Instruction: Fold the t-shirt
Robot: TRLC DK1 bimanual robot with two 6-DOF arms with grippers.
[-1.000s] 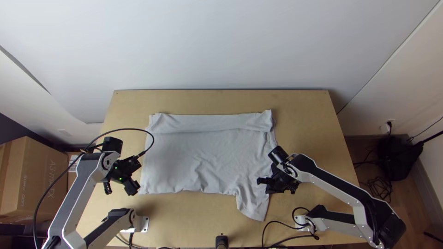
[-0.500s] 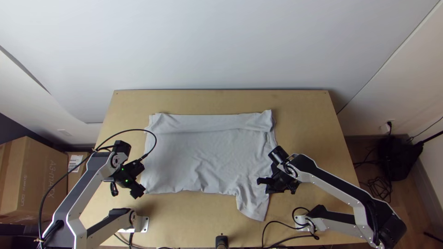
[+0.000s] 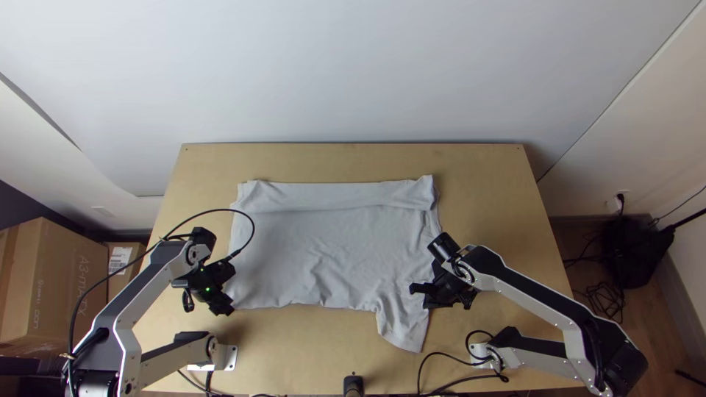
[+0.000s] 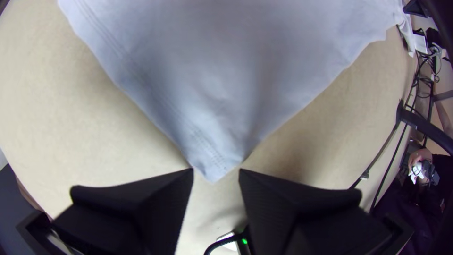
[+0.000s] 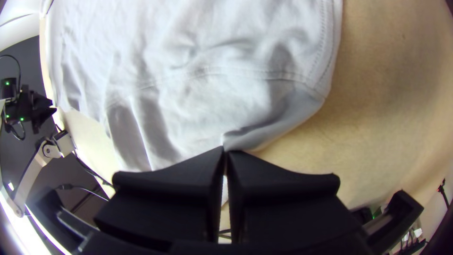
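Near the table's front left, my left gripper point(image 3: 226, 306) is at the near left corner of the light grey t-shirt point(image 3: 323, 250). In the left wrist view that corner of the shirt point(image 4: 212, 137) points between the fingers of the open left gripper point(image 4: 216, 175). My right gripper point(image 3: 422, 295) is at the shirt's right side, just above the sleeve that hangs toward the front edge. The right wrist view shows the right gripper point(image 5: 224, 152) shut on a pinch of the shirt point(image 5: 207, 104). The shirt lies wide, its far part folded over in a strip, with wrinkles across the middle.
The wooden table point(image 3: 485, 176) shows bare wood around the shirt. Cables point(image 3: 441, 367) run by the right arm's base. Cardboard boxes point(image 3: 44, 287) stand left of the table. In the left wrist view, a person's hand point(image 4: 419, 158) holds a device off to the side.
My left gripper has moved right and slightly toward the front edge, to the shirt's near left corner. The right arm and the shirt have kept still.
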